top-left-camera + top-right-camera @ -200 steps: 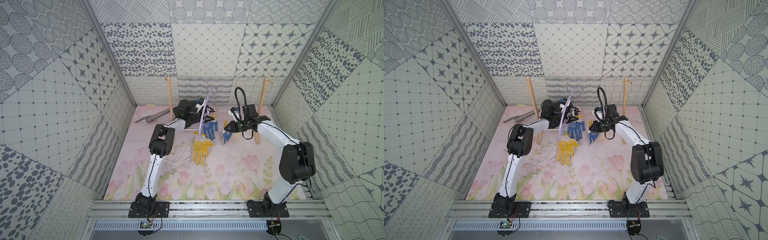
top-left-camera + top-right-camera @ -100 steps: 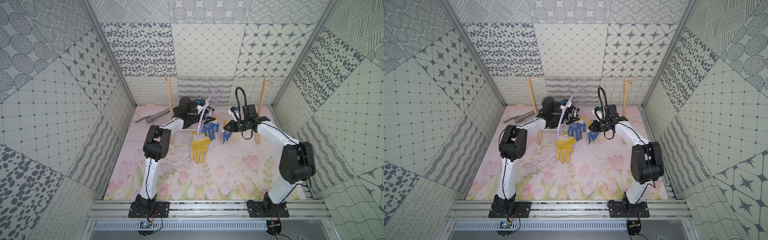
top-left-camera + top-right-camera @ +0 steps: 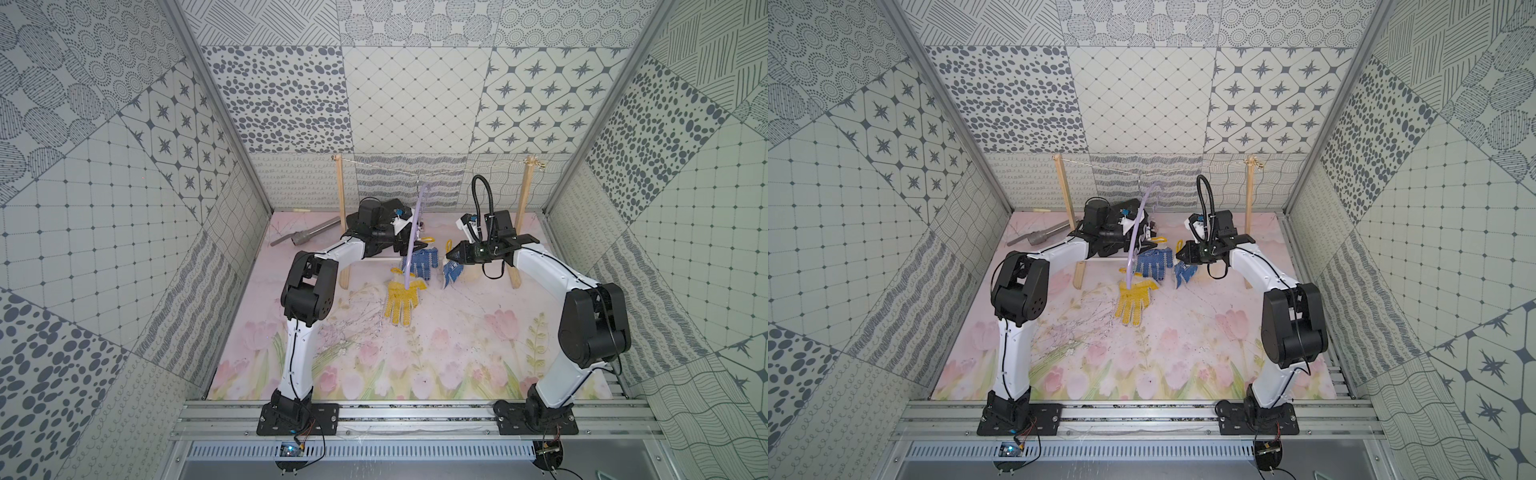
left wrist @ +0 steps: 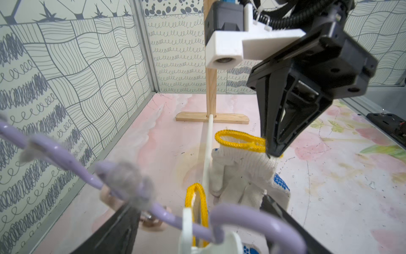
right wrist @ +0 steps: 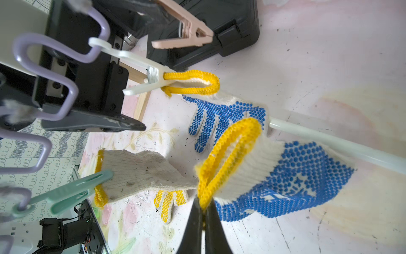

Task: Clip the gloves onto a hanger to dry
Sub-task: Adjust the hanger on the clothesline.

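Note:
The lilac hanger (image 3: 415, 224) (image 3: 1136, 232) hangs from the string. Its white peg (image 5: 142, 72) grips the yellow cuff of a blue-dotted glove (image 5: 219, 110) (image 3: 424, 262). A green peg (image 5: 72, 193) holds the yellow-dotted glove (image 5: 140, 173) (image 3: 401, 297). My left gripper (image 4: 197, 202) (image 3: 395, 241) is open, its fingers (image 5: 105, 126) wide on either side of the hanger bar and white peg. Just to the right, my right gripper (image 5: 203, 204) (image 3: 448, 257) is shut on the cuff of the second blue-dotted glove (image 5: 285, 176) (image 4: 241, 167) (image 3: 1183, 272).
A wooden frame with two posts (image 3: 340, 199) (image 3: 521, 195) carries the string, and a white rod (image 4: 207, 149) joins its feet. An unused pink peg (image 5: 182, 37) hangs by the left gripper. A grey tube (image 3: 305, 235) lies at the back left.
My left gripper's jaws have widened and the left arm has drawn back a little to the left. The right arm holds still with its glove.

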### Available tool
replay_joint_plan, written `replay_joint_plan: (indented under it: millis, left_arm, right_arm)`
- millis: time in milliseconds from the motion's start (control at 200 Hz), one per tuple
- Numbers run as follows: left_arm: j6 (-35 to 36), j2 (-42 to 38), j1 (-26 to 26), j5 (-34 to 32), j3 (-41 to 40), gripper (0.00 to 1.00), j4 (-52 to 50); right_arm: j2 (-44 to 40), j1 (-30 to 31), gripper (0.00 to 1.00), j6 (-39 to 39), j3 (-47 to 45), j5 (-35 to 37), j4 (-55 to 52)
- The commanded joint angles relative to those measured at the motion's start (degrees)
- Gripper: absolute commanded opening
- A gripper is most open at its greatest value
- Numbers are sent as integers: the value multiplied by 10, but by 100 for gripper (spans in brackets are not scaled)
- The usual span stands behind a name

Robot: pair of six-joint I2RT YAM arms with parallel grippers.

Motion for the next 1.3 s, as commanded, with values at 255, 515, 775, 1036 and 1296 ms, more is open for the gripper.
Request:
replay_joint_plan:
  millis: [255,515,775,1036,1296]
  left_arm:
    - [148,-49,36,-21,1,91,-196]
    - [162,-49,48,-58,25,80,-258]
    - [121,-45,65,-99,39,65,-228]
    - [115,-12,64,-142,82,59,-214]
    - [116,10,53,-146,82,63,-149]
  right_arm:
    - [46,4,0,-8,48,-9,9]
    - [68,4,0,-11,78,-14,1]
    - [68,6,0,-1,77,-15,10]
    - [73,13,0,6,79,-16,17]
    - [71,16,0,10,76,-11,17]
